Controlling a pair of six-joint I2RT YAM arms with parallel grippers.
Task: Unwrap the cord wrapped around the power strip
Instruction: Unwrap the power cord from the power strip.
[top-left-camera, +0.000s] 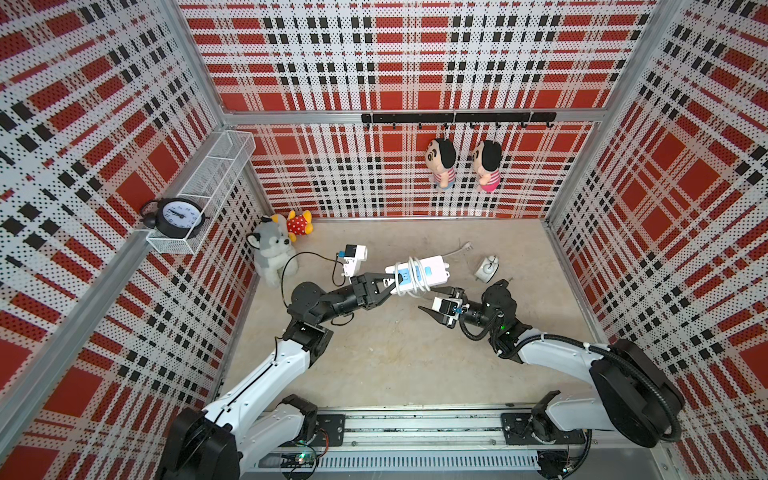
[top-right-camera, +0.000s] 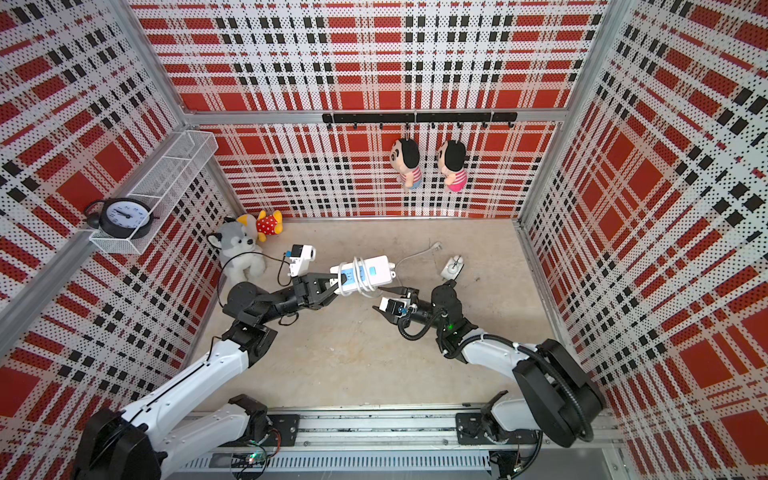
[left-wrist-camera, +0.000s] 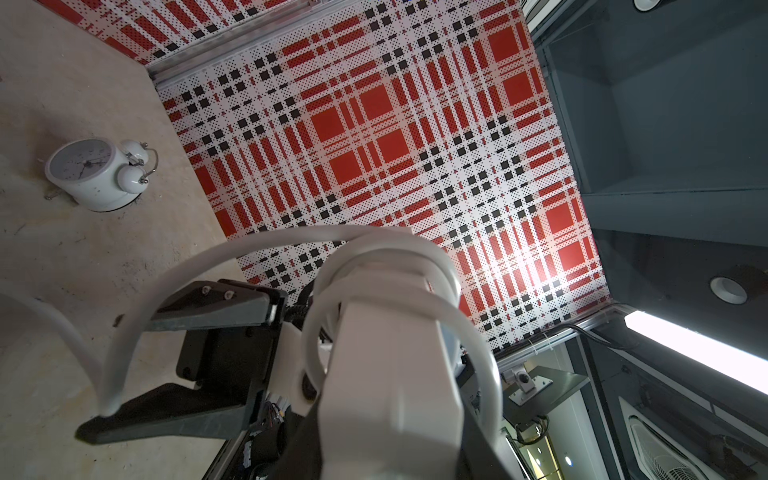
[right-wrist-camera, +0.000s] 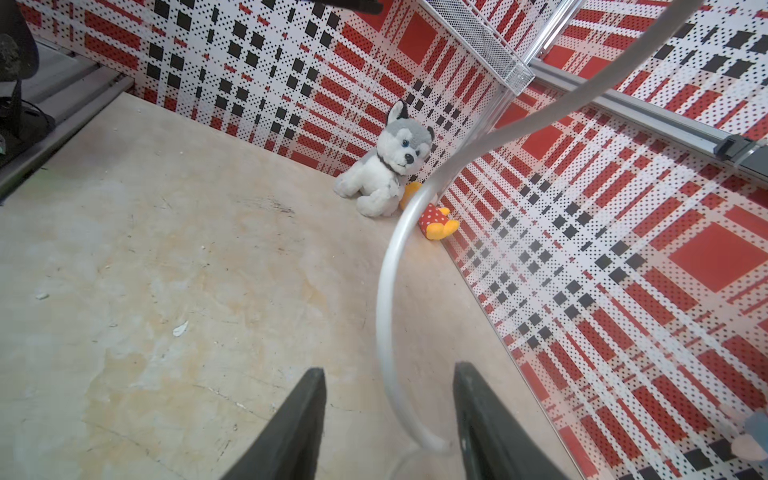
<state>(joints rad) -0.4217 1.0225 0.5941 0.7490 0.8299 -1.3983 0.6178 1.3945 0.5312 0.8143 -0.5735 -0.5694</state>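
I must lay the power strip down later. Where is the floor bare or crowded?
Bare: the floor between the arms and the front rail; also the far right corner. Crowded: the plush dog and yellow toy at far left, the white clock by the cord.

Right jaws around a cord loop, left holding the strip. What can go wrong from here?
1. The left gripper grips only the end of the power strip; a pull could twist it loose.
2. Between the open jaws of the right gripper, the cord loop hangs loose near one finger; closing may miss it.
3. The cord's free tail lies near the white alarm clock; dragging might knock it.
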